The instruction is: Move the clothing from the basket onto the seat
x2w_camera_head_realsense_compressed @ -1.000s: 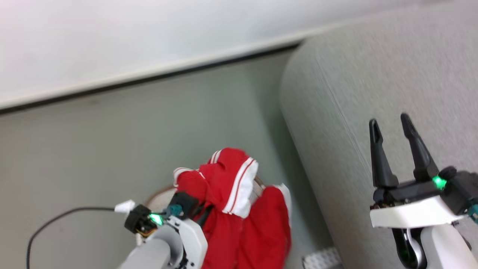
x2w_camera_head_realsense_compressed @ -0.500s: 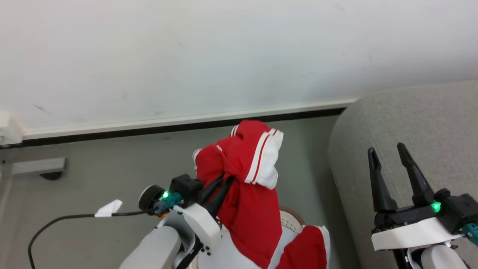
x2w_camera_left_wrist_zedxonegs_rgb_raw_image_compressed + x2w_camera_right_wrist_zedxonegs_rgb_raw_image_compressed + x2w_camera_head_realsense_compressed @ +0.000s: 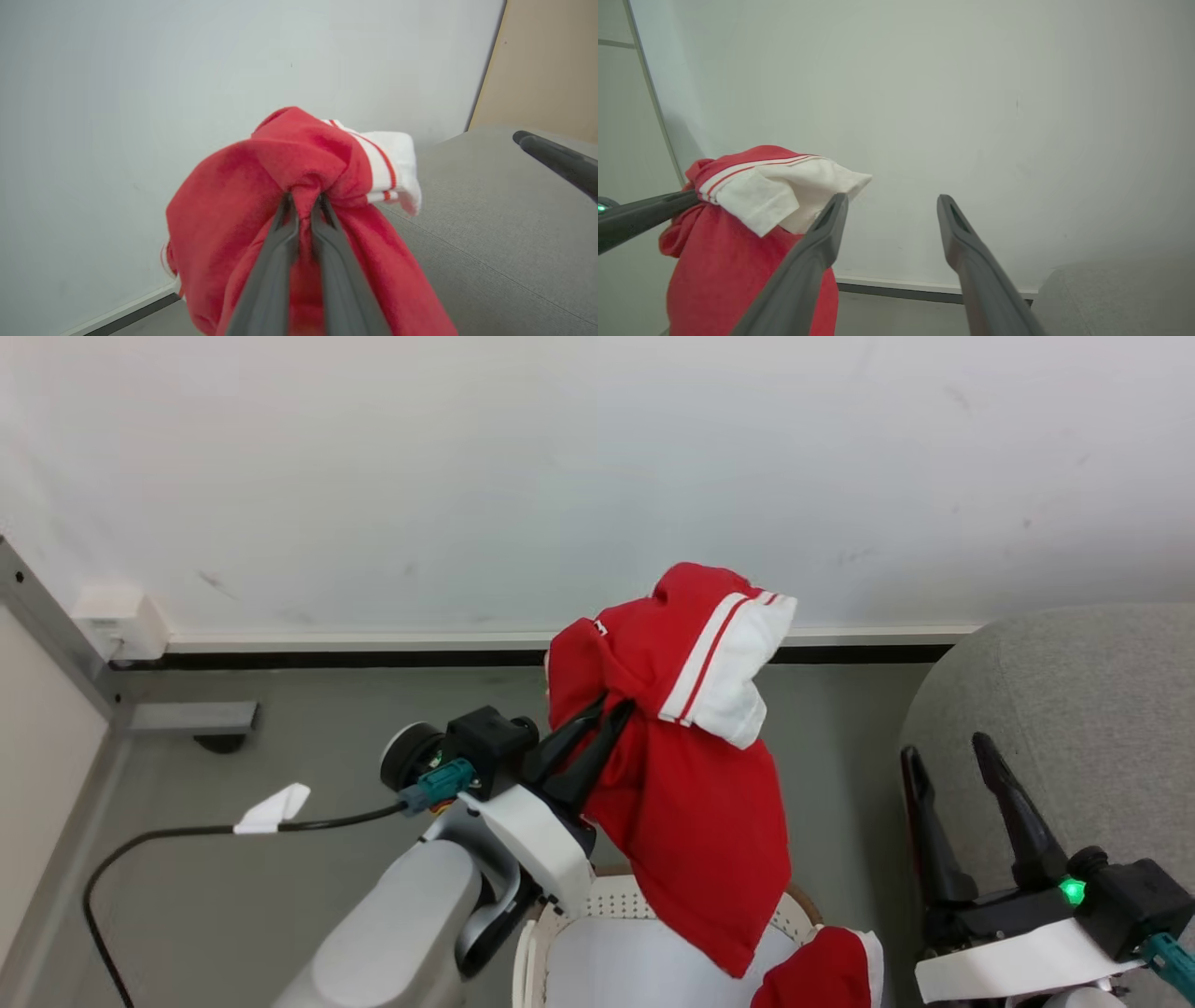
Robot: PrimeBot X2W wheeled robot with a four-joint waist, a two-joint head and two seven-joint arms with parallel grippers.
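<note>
The left end effector is clamped on a bunched fold of the clothing, bright red with white-striped trim, a white panel and a small white mark too small to read, hanging above the basket beside the seat, while the right end effector stands apart.

Bright, soft, even light casts just a faint shadow on the floor beside the seat, and the right pincer has fingers blurred near the lens.
</note>
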